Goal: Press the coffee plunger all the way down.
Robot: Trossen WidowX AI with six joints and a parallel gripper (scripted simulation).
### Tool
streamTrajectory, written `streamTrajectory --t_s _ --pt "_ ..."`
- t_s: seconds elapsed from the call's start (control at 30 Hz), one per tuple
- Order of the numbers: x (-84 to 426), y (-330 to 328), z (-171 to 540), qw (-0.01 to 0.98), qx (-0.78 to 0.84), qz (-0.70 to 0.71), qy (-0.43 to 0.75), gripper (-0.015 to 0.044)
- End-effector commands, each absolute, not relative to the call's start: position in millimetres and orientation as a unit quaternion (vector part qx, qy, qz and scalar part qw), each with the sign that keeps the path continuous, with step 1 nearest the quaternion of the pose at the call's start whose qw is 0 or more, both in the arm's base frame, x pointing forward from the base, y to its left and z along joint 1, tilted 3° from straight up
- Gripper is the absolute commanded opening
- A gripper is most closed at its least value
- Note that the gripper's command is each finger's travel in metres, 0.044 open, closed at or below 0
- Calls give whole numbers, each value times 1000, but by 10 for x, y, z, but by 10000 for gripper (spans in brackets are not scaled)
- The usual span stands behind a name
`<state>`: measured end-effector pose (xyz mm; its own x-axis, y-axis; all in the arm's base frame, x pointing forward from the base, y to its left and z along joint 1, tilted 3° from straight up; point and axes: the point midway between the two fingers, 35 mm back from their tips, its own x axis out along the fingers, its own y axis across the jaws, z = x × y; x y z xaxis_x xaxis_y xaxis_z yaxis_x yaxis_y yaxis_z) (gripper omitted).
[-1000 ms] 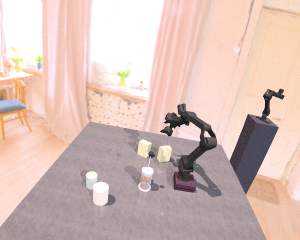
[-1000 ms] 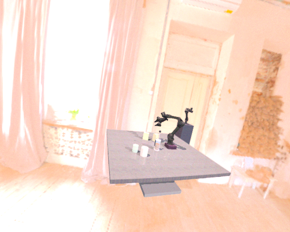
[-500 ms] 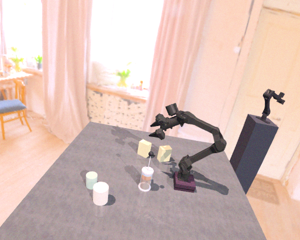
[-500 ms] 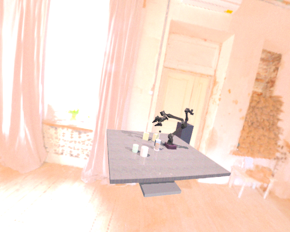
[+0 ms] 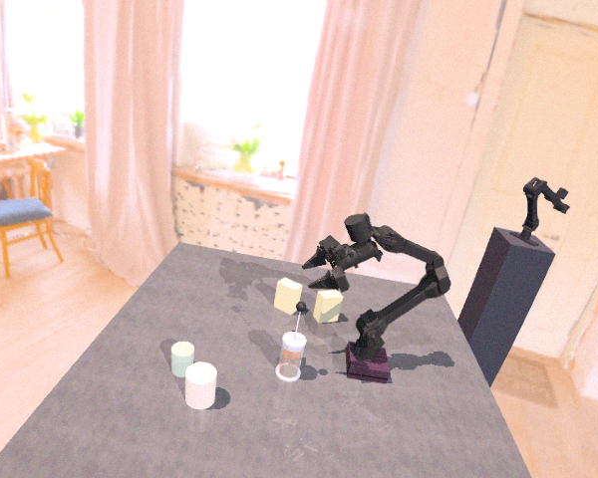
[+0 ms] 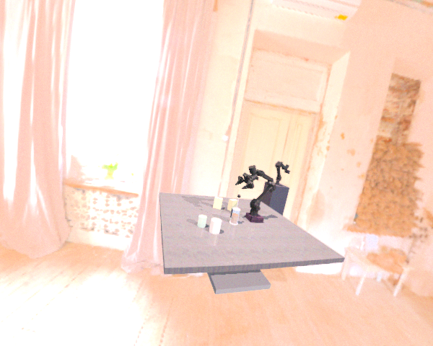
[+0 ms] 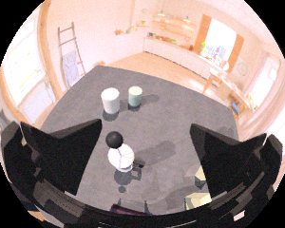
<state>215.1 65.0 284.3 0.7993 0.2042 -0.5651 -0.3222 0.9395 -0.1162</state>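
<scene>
"Black, angular and hard-edged, the claw point(image 5: 317, 273) point(image 6: 240, 184) point(image 7: 146, 125) has its tapered fingers spread almost as wide as they go. Is anything in it?"

"Nothing. It hangs above the table, apart from the coffee press point(image 5: 290, 356) point(image 6: 234, 215) point(image 7: 122, 158)."

"And how does that look?"

"Upright on the table, a clear cylinder with a white lid and a white ring at its foot. Something orange-brown shows inside, high up under the lid. The plunger's round black knob point(image 5: 301, 306) point(image 6: 239, 195) point(image 7: 114, 140) stands well above the lid on a thin pale rod, so it's unpressed."

"What's around it?"

"Two pale yellow blocks point(image 5: 288, 296) point(image 6: 217, 203) point(image 7: 199, 199), flat-faced and sharp-cornered, near the press. Off on another side, a smooth white cylinder point(image 5: 200, 385) point(image 6: 215, 225) point(image 7: 110, 101) beside a smaller mint-green one point(image 5: 182, 358) point(image 6: 201, 220) point(image 7: 135, 96); I can't tell whether either is hollow."

"And the table point(image 5: 309, 437) point(image 6: 246, 249) point(image 7: 171, 109)?"

"Mottled grey, like stone."
</scene>
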Motion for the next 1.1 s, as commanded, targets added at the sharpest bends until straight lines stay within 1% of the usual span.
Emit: streamTrajectory --t_s 0.0,0.17,0.43,1.07 --pt "1943 863 2909 943 -83 176 271 440" --pt "1860 941 2877 941 -74 193 268 440" --pt "1828 901 2335 941 -74 193 268 440" --pt "2017 979 2217 941 -74 192 268 440"
